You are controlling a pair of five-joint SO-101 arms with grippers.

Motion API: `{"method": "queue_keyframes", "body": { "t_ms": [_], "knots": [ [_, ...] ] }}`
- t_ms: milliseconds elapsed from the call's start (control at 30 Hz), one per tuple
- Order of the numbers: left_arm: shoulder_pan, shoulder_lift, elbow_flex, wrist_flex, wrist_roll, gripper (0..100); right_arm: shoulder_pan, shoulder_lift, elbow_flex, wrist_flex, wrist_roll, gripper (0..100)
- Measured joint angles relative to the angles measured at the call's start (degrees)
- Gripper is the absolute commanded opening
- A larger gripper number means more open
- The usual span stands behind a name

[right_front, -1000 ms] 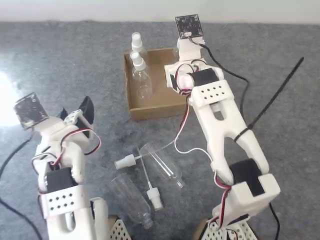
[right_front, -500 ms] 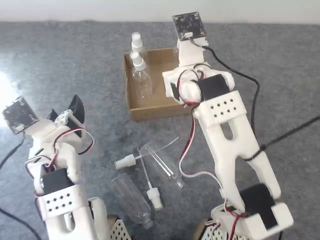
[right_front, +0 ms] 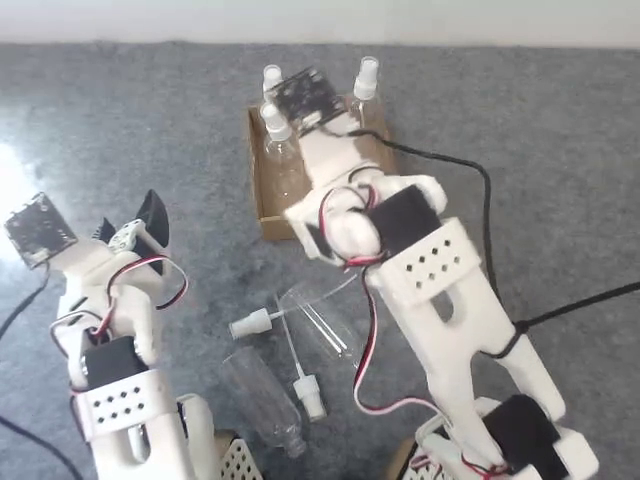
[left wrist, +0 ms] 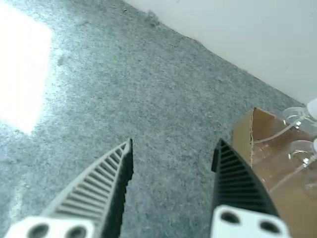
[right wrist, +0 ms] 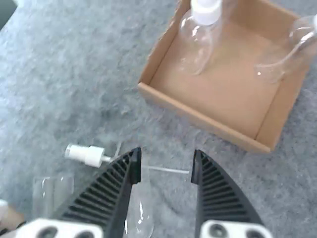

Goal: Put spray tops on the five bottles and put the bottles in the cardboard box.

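The cardboard box (right_front: pixel 264 200) holds three clear bottles with white spray tops (right_front: pixel 273 126), (right_front: pixel 271 80), (right_front: pixel 366 78). Two open bottles (right_front: pixel 322 320), (right_front: pixel 263 393) lie on the carpet in front of it, with two loose spray tops (right_front: pixel 250 324), (right_front: pixel 310 392) beside them. My right gripper (right wrist: pixel 166 156) is open above the carpet just in front of the box (right wrist: pixel 198 116), over a lying bottle (right wrist: pixel 134 215) and near a spray top (right wrist: pixel 86 154). My left gripper (left wrist: pixel 173 148) hangs open and empty over bare carpet, left of the box (left wrist: pixel 242 139).
Grey carpet covers the table up to a white wall at the back. The right arm (right_front: pixel 430 270) stretches over the box's front right part. Cables (right_front: pixel 480 190) trail at the right.
The right arm has swung from the box's back right toward its front left, uncovering the third bottle. The left arm shifted slightly left, then stayed still.
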Motion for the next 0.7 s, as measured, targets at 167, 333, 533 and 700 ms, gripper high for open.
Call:
{"method": "queue_keyframes", "body": {
  "t_ms": [167, 333, 533, 700],
  "knots": [
    [0.0, 0.0, 0.0, 0.0, 0.0, 25, -1.85, -0.18, 0.0, 4.57, 0.18, 13.4],
    [0.0, 0.0, 0.0, 0.0, 0.0, 25, -3.69, -0.18, 0.0, 10.55, 0.18, 13.5],
    [0.0, 0.0, 0.0, 0.0, 0.0, 25, -10.46, -0.18, 0.0, 17.58, 0.18, 13.5],
    [0.0, 0.0, 0.0, 0.0, 0.0, 25, -15.21, -0.18, 3.43, 17.93, 0.18, 13.5]
  ]
}}
